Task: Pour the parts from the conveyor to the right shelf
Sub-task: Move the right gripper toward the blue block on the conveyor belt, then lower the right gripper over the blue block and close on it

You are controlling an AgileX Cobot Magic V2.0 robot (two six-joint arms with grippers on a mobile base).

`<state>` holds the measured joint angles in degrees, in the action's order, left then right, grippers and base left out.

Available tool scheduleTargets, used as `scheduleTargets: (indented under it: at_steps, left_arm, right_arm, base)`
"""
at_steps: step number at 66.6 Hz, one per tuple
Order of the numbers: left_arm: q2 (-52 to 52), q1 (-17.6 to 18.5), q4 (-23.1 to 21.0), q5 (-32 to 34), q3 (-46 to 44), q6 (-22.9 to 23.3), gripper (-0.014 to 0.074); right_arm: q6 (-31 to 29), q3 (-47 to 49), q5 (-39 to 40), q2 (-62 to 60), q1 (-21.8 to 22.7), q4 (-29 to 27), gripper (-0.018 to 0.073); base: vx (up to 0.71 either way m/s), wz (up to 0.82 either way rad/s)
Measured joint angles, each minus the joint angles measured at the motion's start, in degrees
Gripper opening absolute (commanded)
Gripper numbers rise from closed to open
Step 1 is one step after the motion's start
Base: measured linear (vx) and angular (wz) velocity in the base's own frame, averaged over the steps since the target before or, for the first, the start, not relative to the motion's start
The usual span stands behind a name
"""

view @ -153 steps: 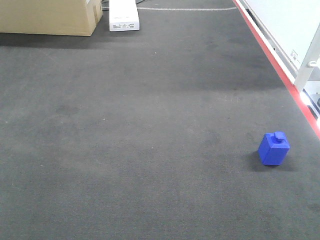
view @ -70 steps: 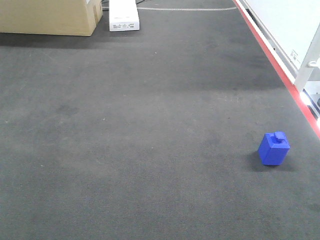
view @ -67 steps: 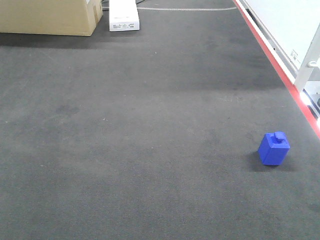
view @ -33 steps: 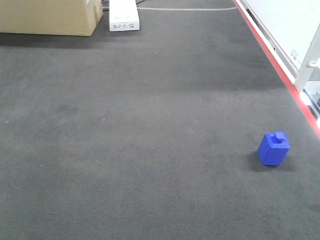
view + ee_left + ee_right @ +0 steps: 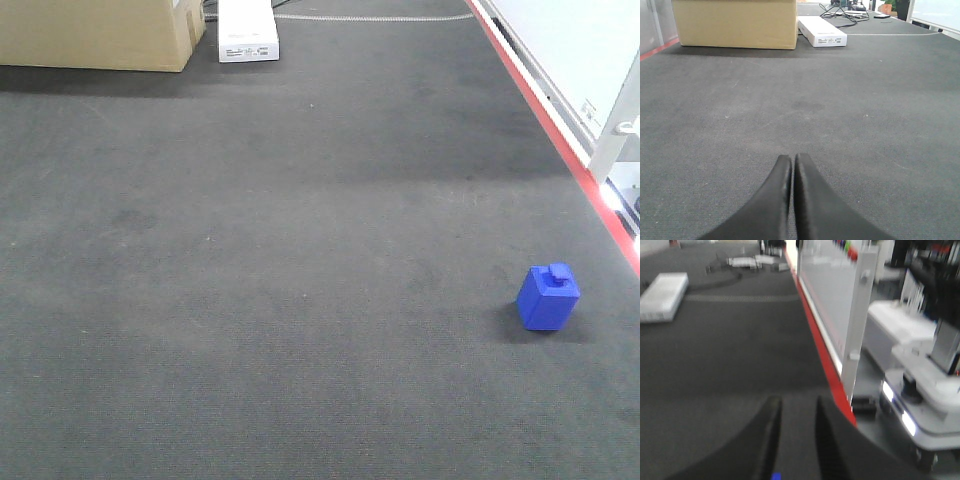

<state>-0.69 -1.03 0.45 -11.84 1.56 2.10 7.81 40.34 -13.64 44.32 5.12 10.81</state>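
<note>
One part, a small bright-blue block (image 5: 548, 297) with a knob on top, stands upright on the dark grey conveyor (image 5: 300, 250) near its red-striped right edge (image 5: 560, 140). No gripper shows in the front view. In the left wrist view my left gripper (image 5: 792, 158) is shut and empty, low over bare belt (image 5: 865, 110). In the blurred right wrist view my right gripper (image 5: 798, 402) is open over the belt beside the red stripe (image 5: 820, 340); a speck of blue (image 5: 776, 476) shows between its fingers at the bottom edge. The right shelf is out of view.
A cardboard box (image 5: 90, 35) and a flat white box (image 5: 247, 35) sit at the belt's far end, with cables behind them. A white panel with a post (image 5: 857, 325) borders the right edge. A white machine with lights (image 5: 925, 390) stands beyond it.
</note>
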Motion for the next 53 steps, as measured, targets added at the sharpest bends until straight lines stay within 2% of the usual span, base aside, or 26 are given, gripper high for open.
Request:
scheduleTargets:
  at_steps: [8,15,25,32,44,53]
  left_arm:
    - [0.0,0.0,0.0,0.0,0.0,0.0,-0.0006]
    - [0.0,0.0,0.0,0.0,0.0,0.0,-0.0006]
    - [0.0,0.0,0.0,0.0,0.0,0.0,-0.0006]
    - [0.0,0.0,0.0,0.0,0.0,0.0,-0.0006]
    - [0.0,0.0,0.0,0.0,0.0,0.0,-0.0006]
    - [0.0,0.0,0.0,0.0,0.0,0.0,-0.0006]
  right_arm:
    - [0.0,0.1,-0.8,6.3,0.0,0.0,0.062]
    - [0.0,0.1,-0.5,9.7,0.0,0.4,0.0697]
    - [0.0,0.1,3.0,11.7,0.0,0.0,0.0692]
    - [-0.2,1.3,0.3,12.5,0.0,-1.3,0.0675]
    - [-4.6,9.5,-16.8,18.5,0.0,-3.6,0.0661]
    - [-11.7,17.5,-28.2,24.8,0.0,-11.3,0.0654]
  base:
    - [0.0,0.0]
    - [0.0,0.0]
    - [0.0,0.0]
    - [0.0,0.0]
    - [0.0,0.0]
    - [0.0,0.0]
